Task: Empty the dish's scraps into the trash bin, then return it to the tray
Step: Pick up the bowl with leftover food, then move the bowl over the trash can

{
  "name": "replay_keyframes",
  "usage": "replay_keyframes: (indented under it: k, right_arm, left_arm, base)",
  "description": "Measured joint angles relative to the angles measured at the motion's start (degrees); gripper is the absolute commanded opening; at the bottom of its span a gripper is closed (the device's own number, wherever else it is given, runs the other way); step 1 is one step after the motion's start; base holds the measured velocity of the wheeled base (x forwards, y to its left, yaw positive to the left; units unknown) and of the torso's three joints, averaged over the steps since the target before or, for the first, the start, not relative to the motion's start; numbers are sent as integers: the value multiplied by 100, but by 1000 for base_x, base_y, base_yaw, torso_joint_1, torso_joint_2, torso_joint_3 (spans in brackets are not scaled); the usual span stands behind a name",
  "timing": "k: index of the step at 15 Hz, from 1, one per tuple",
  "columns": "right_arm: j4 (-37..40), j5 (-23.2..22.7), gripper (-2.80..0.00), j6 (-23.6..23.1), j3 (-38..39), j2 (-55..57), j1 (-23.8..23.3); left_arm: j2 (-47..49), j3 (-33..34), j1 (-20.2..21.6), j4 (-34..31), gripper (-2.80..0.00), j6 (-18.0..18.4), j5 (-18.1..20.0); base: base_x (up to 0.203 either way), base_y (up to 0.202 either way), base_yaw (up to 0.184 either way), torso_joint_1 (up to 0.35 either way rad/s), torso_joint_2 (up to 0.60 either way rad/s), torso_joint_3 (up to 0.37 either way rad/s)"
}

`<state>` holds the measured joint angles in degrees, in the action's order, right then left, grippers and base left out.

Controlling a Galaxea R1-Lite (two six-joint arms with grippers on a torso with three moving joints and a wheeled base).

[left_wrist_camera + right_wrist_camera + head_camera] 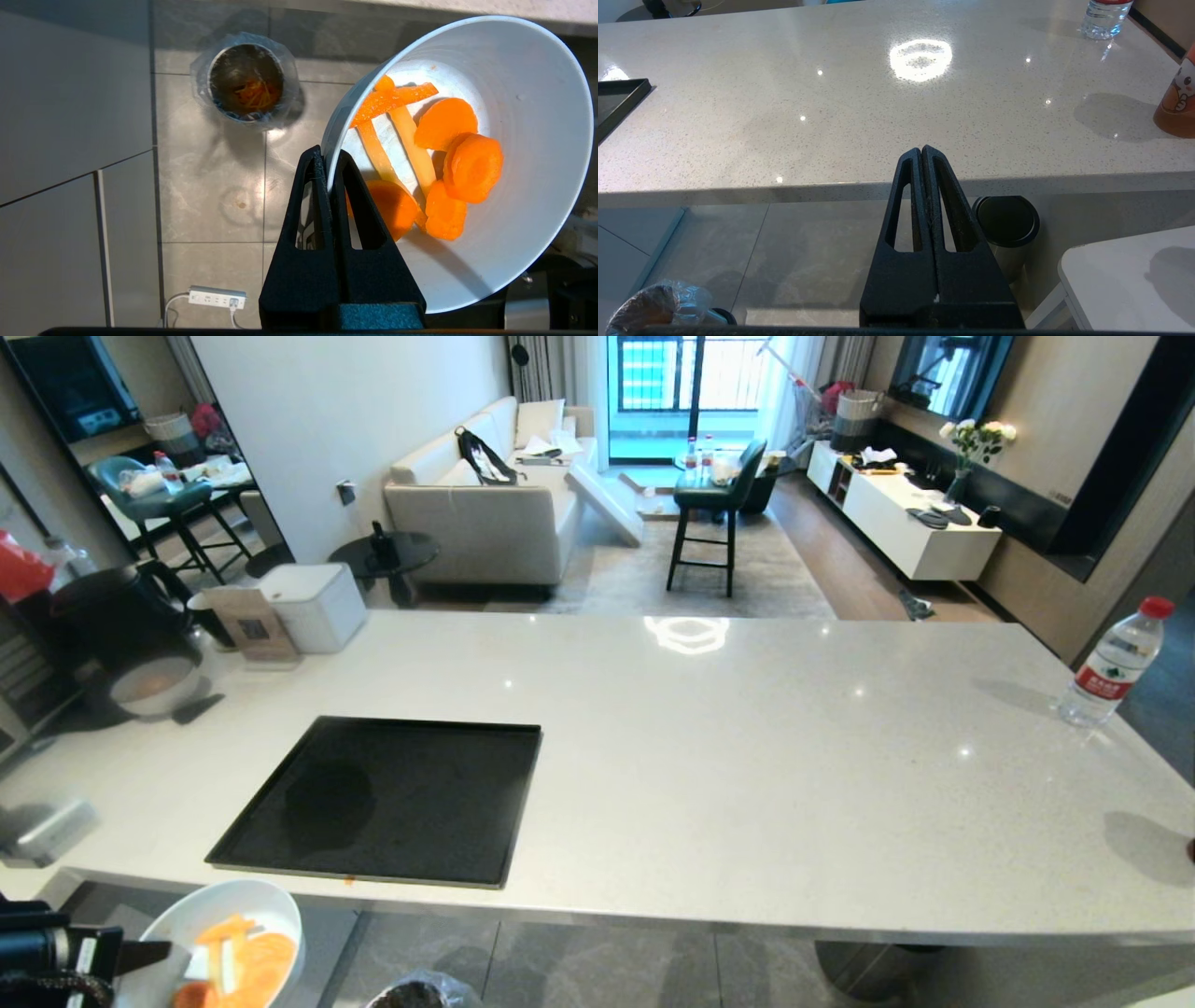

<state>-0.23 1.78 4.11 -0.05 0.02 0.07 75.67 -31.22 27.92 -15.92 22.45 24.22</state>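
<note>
Dish [514, 116] hangs off the near edge of the counter [747, 756], clamped by its rim in the left gripper [329, 161], whose fingers are pressed tight with only the thin wall of the bowl between them. The bowl is pale outside and white inside, and it sits tilted. Scraps [434, 154] lie in it: orange carrot rounds and a few pale strips, gathered toward the lower side near the fingers. The trash bin [246, 77] stands on the tiled floor below the counter edge, lined with a crinkled clear bag, with some orange shreds at its bottom; the dish is beside it rather than over its mouth. On the counter the black tray [387, 800] lies flat near the front edge, just beyond the dish. The right gripper [923, 151] is parked in front of the counter edge, its fingers closed together on nothing, well apart from the dish. A steel bin with a black top [1007, 228] stands under the counter behind it.
</note>
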Motion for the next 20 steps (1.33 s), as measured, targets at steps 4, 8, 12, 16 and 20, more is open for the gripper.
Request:
replay_keyframes:
  k: [4,8,12,16,20]
  right_arm:
    - [1,-4,-280,0,0,0,0]
    - [1,-2,-280,-1,0,0,0]
    - [0,-5,-280,0,0,0,0]
    - [-1,-4,-280,0,-2,0,0]
    - [-1,-5,-280,-1,0,0,0]
  left_arm:
    - [44,77,-847,13,-280,-402,16]
    - [49,118,-1526,22,-280,-758,28]
    - [34,143,-1852,26,-280,-1013,10]
    - [-140,318,-1823,19,-280,-1033,-22]
    - [-174,363,-1480,33,-280,-1001,-44]
  base:
    - [0,0,0,0,0,0]
    - [0,0,0,0,0,0]
    - [0,0,0,0,0,0]
    - [0,0,0,0,0,0]
    - [0,0,0,0,0,0]
